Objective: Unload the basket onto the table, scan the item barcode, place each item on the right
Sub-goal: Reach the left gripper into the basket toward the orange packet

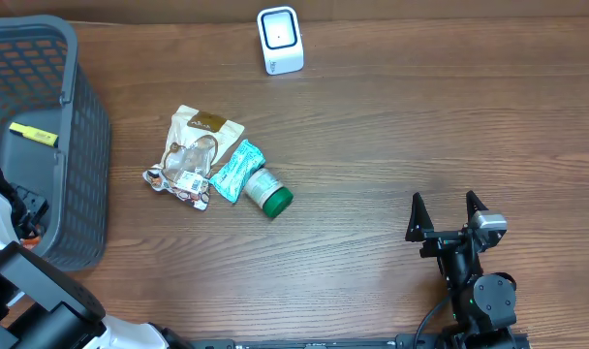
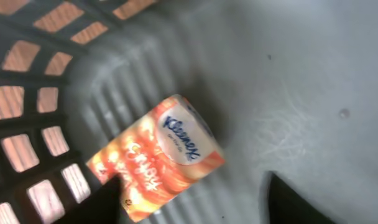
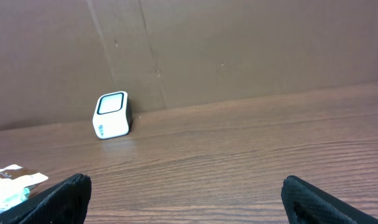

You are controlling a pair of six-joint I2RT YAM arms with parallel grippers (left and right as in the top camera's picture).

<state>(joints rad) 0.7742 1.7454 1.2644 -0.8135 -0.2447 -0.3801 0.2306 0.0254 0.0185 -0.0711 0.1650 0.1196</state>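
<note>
At five o'clock in the overhead view the right arm [image 1: 474,281] is black all over — round joint housings, a thin black cable [image 1: 428,323] curling off its base, and a small grey block [image 1: 488,222] at the wrist. The right end effector [image 1: 444,204] has two pointed black fingers [image 1: 417,208], matte and faintly grainy in its own wrist view. At eight o'clock the left arm [image 1: 43,296] wears smooth white shells over black joints — the left end effector [image 2: 192,190] shows only two dark, wedge-shaped fingertips [image 2: 288,202].

Mock shop checkout — barcode scanner [image 1: 280,40], grey shopping basket [image 1: 81,145], packaged goods [image 1: 202,150] on a wooden table [image 1: 420,126].
</note>
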